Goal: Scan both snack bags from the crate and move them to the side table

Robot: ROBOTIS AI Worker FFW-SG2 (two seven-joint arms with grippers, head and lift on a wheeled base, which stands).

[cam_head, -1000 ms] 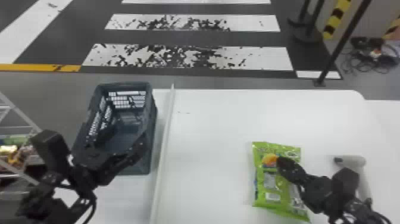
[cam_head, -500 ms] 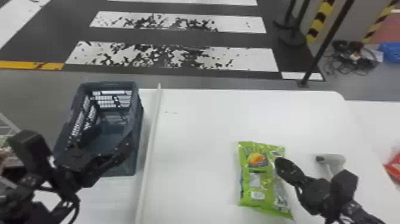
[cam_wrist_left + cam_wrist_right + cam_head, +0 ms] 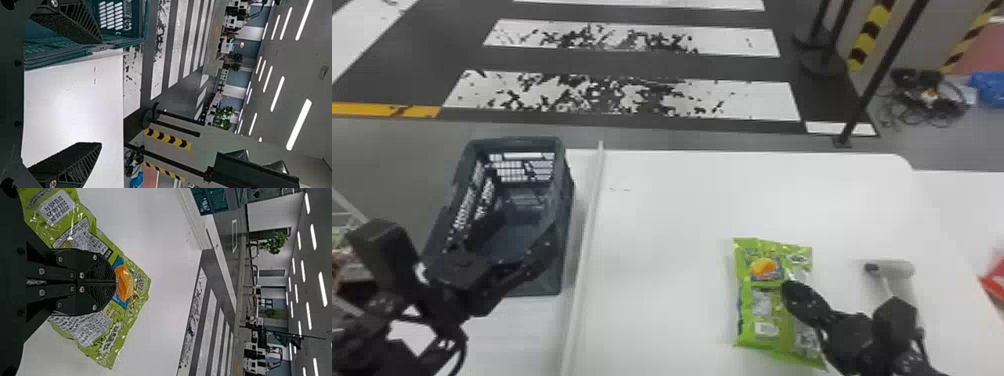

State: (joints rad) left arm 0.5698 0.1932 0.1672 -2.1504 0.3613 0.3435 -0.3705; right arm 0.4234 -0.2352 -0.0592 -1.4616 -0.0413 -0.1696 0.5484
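Observation:
In the head view my left gripper [image 3: 524,227] is over the dark crate [image 3: 567,200] at the left; in the left wrist view the left gripper [image 3: 101,93] has its fingers wide apart, one overlapping the teal-looking crate [image 3: 137,39]. The right gripper [image 3: 784,287] is at the right side of a green snack bag [image 3: 757,315] lying on the white table. In the right wrist view that gripper [image 3: 117,282], fingers pressed together, covers the middle of the bag [image 3: 137,293], which spreads out behind it. Its orange picture shows past the fingertips.
A light handheld scanner [image 3: 899,270] lies right of the bag. A raised white strip [image 3: 588,225] runs between crate and bag. Another white surface [image 3: 967,200] adjoins at the right, with something red [image 3: 996,282] at the edge. Black posts stand beyond the table.
The head view has shifted, so crate and bag show farther left. Relative to the bag, my right gripper went rightward off its middle, then slightly back toward it. The left arm stays by the crate.

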